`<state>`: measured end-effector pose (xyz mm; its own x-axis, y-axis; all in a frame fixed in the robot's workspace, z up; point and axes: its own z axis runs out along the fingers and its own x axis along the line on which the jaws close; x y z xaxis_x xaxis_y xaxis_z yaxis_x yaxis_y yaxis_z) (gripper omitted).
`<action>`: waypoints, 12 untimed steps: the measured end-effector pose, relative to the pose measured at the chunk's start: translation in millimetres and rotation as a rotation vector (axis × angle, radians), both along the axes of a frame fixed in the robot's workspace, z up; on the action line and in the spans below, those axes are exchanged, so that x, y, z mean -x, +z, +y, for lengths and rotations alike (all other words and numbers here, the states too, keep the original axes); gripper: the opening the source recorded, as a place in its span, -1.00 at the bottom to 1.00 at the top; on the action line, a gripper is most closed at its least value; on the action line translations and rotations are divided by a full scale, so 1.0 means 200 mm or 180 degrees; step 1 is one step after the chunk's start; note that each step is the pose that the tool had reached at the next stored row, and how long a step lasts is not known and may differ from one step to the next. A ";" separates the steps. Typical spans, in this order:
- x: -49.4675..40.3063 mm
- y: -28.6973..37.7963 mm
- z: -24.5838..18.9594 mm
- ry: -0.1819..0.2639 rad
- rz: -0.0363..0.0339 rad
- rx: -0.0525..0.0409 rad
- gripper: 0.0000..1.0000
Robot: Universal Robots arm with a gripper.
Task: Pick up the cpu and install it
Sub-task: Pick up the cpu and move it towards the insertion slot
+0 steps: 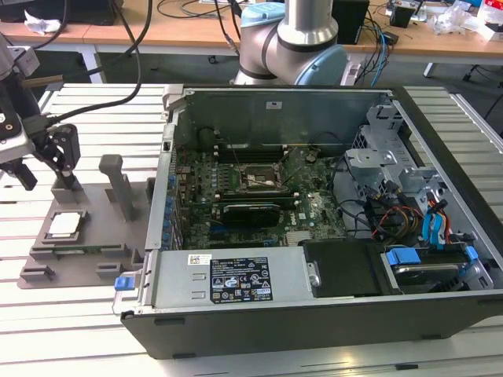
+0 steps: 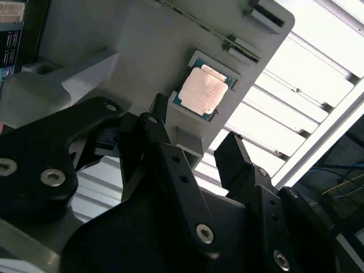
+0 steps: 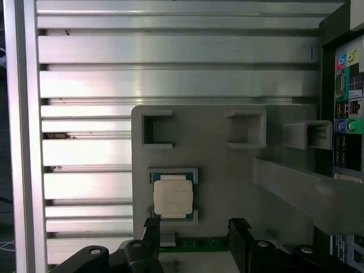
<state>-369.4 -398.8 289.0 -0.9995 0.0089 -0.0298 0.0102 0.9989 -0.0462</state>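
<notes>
Ribbed aluminium table (image 1: 71, 330) across the foreground; wooden bench (image 1: 189, 39) behind, strewn with cables. Robot arm base (image 1: 291, 39) at the far edge, behind an open computer case (image 1: 314, 318).

Cpu (image 1: 65, 225) lying flat in a square recess of a grey tray (image 1: 98, 236), at the exterior view's left, well apart from the case. Small square chip, pale silver top, thin green rim, seen in both wrist views (image 2: 203, 91) (image 3: 173, 196). Top washed slightly pink in the second wrist view. Any marking on the lid too faint to make out.

Gripper (image 1: 43, 169) hanging above the tray, beyond the cpu, partly cut off at the exterior view's left edge. Black fingers spread apart, nothing held, no contact with the chip. In the first wrist view, gripper (image 3: 196, 227) with fingertips just beside the recess, one tip overlapping its corner; in the second wrist view (image 2: 193, 133) the same gap, tray (image 2: 142, 34) behind.

One tall upright post (image 1: 118, 184) on the tray between cpu and case wall. Motherboard (image 1: 196, 208) on the case floor, dark socket frame (image 1: 255, 181) at its middle; contents of the socket hard to tell. Blue clip (image 1: 122, 283) at the case's near corner. Coloured drive cables (image 1: 436, 228) bundled at the exterior view's right.
</notes>
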 end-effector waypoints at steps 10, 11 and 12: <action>0.002 -0.047 0.000 0.0000 0.0000 -0.0001 0.21; 0.002 -0.054 0.000 0.0000 -0.0001 -0.0001 0.21; 0.002 -0.060 0.000 0.0000 -0.0001 -0.0001 0.21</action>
